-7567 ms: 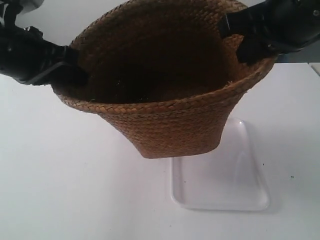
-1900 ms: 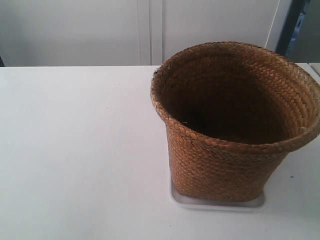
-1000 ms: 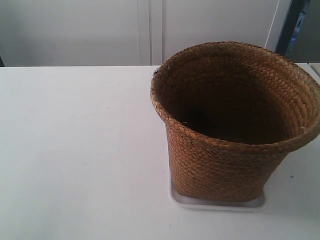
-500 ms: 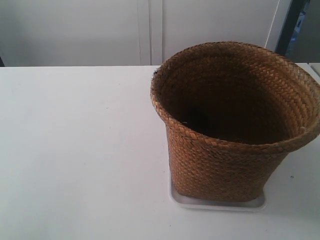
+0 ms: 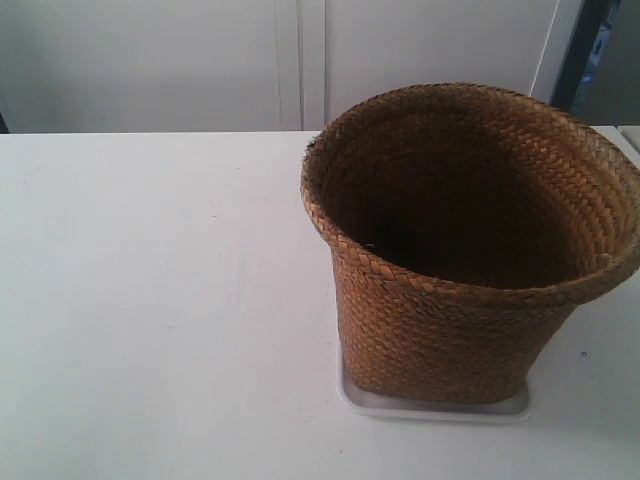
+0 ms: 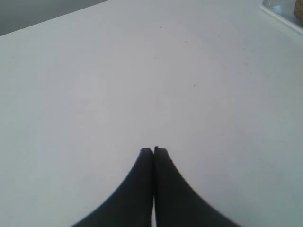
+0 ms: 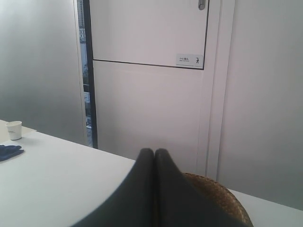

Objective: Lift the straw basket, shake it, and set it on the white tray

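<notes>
The brown woven straw basket [image 5: 460, 250] stands upright on the white tray [image 5: 430, 405] at the right of the exterior view; only the tray's front rim shows under its base. No arm appears in that view. My left gripper [image 6: 154, 150] is shut with nothing in it, over bare white table, and a corner of the white tray [image 6: 284, 12] shows far off. My right gripper [image 7: 155, 150] is shut and empty too, with part of the basket's rim [image 7: 220, 194] showing just behind its fingers.
The white table [image 5: 150, 300] stretches wide to the left of the basket. In the right wrist view a small white cup [image 7: 14, 130] and a dark blue cloth [image 7: 8, 152] lie at the table's far side, before a wall with a door.
Earlier both grippers held the basket's rim in the air above the tray. Since 1.9 s ago the basket rests on the tray, the arms are out of sight, and nothing moves.
</notes>
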Robot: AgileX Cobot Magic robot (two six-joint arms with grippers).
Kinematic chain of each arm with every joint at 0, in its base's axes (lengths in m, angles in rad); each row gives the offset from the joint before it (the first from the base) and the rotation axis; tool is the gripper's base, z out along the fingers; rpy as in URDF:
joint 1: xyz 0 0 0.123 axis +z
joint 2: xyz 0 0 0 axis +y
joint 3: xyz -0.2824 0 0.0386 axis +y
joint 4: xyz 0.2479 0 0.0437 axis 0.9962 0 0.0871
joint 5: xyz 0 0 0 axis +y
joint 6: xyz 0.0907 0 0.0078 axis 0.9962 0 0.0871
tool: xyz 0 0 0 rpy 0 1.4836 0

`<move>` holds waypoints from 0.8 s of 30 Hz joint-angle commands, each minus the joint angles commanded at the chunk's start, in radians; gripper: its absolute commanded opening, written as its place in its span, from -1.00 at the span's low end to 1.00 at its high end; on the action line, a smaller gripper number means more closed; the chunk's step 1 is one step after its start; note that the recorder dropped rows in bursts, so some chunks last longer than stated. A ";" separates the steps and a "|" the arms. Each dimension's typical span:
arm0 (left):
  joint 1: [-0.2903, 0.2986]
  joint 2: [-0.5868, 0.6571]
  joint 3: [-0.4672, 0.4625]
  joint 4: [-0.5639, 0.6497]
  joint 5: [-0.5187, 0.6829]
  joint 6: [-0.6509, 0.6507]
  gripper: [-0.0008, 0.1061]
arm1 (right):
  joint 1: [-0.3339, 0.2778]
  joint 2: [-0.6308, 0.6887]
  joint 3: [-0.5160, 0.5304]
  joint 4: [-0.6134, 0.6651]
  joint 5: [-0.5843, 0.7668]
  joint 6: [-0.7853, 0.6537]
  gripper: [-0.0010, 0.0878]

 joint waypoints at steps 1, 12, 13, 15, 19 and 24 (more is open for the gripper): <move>0.000 0.000 0.000 0.000 0.000 0.000 -0.99 | 0.000 0.000 0.000 0.000 0.000 0.000 -0.98; 0.000 0.000 0.000 0.000 0.000 0.000 -0.99 | 0.000 0.001 0.000 -0.025 -0.002 -0.020 -0.98; 0.000 0.000 0.000 0.000 0.000 0.000 -0.99 | 0.000 0.001 -0.002 -0.041 0.000 -0.020 -0.98; 0.000 0.000 0.000 0.000 0.000 0.000 -0.99 | 0.000 0.001 -0.002 -0.053 0.009 -0.024 -0.98; 0.000 0.000 0.000 0.000 0.000 0.000 -0.99 | 0.000 0.001 -0.002 -0.151 0.032 -0.007 -0.98; 0.000 0.000 0.000 0.000 0.000 0.000 -0.99 | -0.056 0.001 0.036 -0.373 0.046 0.159 -0.98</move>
